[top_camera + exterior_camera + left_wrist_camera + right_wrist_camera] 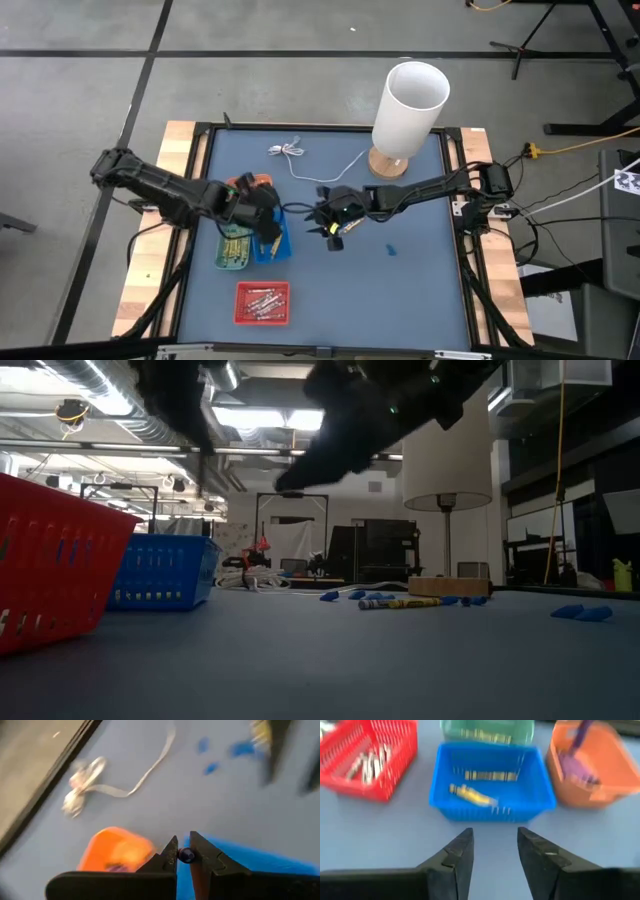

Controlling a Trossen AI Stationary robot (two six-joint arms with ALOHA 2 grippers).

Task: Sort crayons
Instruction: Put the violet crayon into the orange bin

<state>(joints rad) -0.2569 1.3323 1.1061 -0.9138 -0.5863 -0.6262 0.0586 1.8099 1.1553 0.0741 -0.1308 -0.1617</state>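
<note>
My left gripper (263,212) is over the orange tray (256,184), shut on a purple crayon (581,735). In the left wrist view the gripper (184,854) shows the crayon's round end between its fingers. My right gripper (330,218) is open and empty above the mat's middle; its fingers (494,850) face the blue tray (492,780). A yellow crayon (400,602) lies on the mat near it. The blue tray holds yellow crayons (470,794), the orange tray (587,770) purple ones, and the red tray (367,757) whitish ones. The green tray (234,250) holds crayons too. My left gripper pinches the purple crayon between its two fingertips; only the crayon's round end (186,855) shows between them. The crayon's shaft (582,731) stands steeply over the orange tray. Whether its lower end touches the crayons in the tray, I cannot tell.
A white lamp (405,110) on a wooden foot stands at the back right. A thin white cable (290,151) lies at the back. Small blue bits (392,249) lie on the mat to the right of the middle. The red tray (262,302) stands near the front edge.
</note>
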